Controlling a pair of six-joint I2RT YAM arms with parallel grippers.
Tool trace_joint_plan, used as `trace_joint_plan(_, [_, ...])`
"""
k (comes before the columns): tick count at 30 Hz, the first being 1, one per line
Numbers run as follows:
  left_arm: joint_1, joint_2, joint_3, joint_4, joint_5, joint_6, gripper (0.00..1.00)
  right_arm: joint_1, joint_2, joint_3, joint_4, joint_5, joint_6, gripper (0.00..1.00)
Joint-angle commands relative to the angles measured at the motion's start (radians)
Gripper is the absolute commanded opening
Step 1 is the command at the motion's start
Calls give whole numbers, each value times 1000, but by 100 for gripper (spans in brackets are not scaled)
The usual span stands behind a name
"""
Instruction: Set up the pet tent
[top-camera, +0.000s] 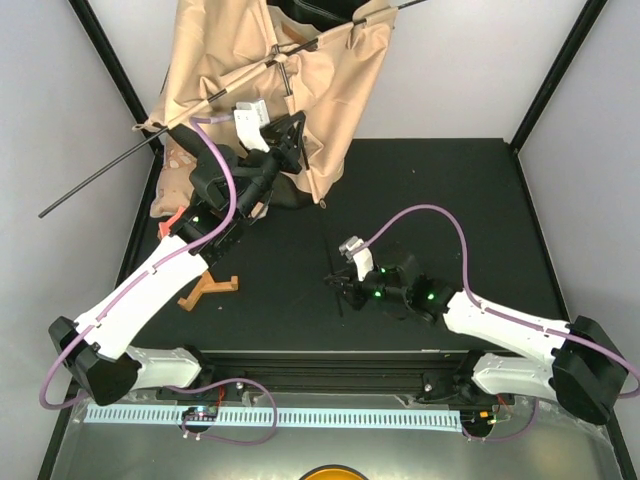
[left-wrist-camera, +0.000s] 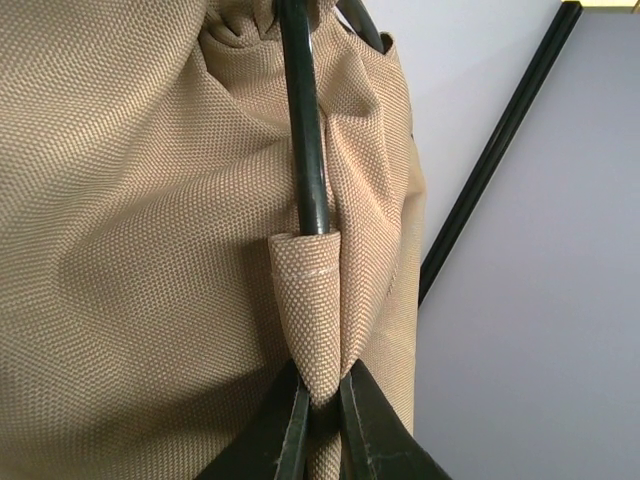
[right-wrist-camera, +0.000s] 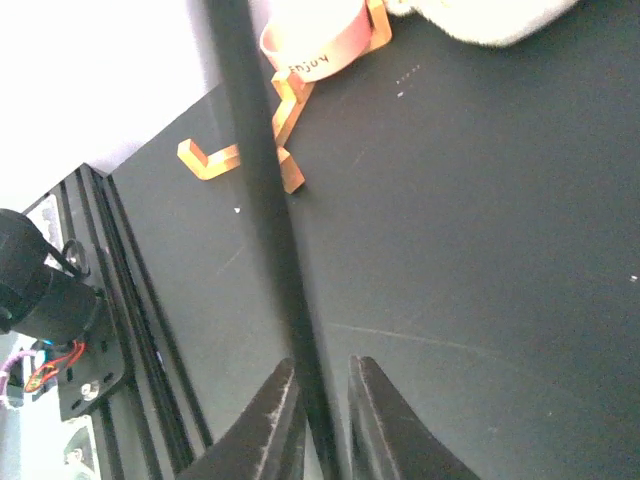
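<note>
The pet tent (top-camera: 255, 60) hangs half-raised at the far left of the black table (top-camera: 450, 190), its tan canvas bunched along a threaded pole (top-camera: 110, 175) that juts out to the left. The left gripper (left-wrist-camera: 320, 400) is pinched tight on a canvas sleeve partway along a pole. The right gripper (right-wrist-camera: 318, 425) sits low over the table with a loose pole (right-wrist-camera: 262, 190) running between its narrowed jaws; whether they actually clamp it cannot be told. The step looks like picking up this second pole. To do it well, close fully and squarely so the thin rod cannot roll or swivel, lift it clear of the orange bracket (right-wrist-camera: 285, 120) nearby, and hold the left side steady so the sleeve does not slip along its pole
</note>
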Motion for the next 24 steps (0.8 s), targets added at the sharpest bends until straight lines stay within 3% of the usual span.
trace_joint_plan(1, [-1,-41,-13,80,30,-21,3,16,-12,42,45,56,-22,7])
trace_joint_plan(3, [0,-48,-29,74,36,-28,7,17,-38,33,55,85,-22,2])
trace_joint_plan(9, [-1,-76,-129,76,93,-132,17,18,-72,37,67,143,-50,1])
trace_joint_plan(12, [0,-79,-173,75,153,-198,28,21,-75,44,74,164,-56,1])
trace_joint_plan(16, [0,-89,-211,67,171,-215,29,31,-94,38,77,193,-78,1])
trace_joint_plan(20, [-1,-91,-239,61,149,-231,22,42,-98,43,52,216,-121,1])
trace_joint_plan(24, [0,-76,-244,49,163,-244,36,58,-112,42,30,257,-153,1])
